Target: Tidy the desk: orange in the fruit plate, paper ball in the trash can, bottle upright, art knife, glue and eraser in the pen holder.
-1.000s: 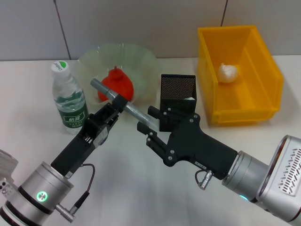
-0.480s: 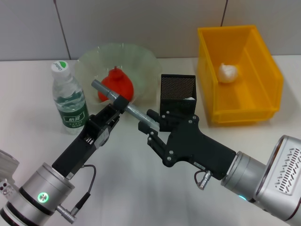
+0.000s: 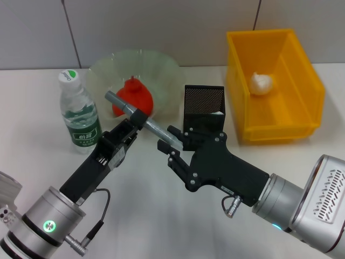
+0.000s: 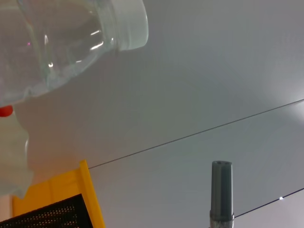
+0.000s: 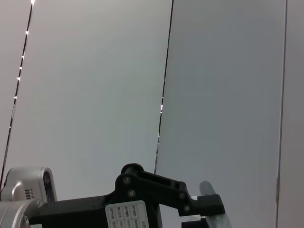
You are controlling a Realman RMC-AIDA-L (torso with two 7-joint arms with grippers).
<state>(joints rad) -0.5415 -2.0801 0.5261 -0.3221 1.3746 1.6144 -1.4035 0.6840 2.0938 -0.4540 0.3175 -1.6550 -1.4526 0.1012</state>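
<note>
My left gripper [image 3: 137,115] is shut on the grey art knife [image 3: 119,102] and holds it slanted above the table, in front of the fruit plate [image 3: 161,63]. My right gripper [image 3: 168,141] is shut on the knife's near end. The orange [image 3: 132,95] lies in the plate. The bottle [image 3: 79,110] stands upright to the left. The paper ball [image 3: 261,83] lies in the yellow trash can [image 3: 310,81]. The black mesh pen holder [image 3: 203,102] stands behind my right gripper, with something white showing inside. The knife's far end [image 4: 222,192] shows in the left wrist view.
White table all around, grey wall panels behind. The left wrist view also shows the bottle [image 4: 61,38], the pen holder's mesh [image 4: 47,216] and the trash can's edge [image 4: 92,199]. The right wrist view shows the left gripper [image 5: 152,192] against the wall.
My right gripper has sunk slightly and closed a little around the knife's near end. The left gripper and the knife have stayed in place.
</note>
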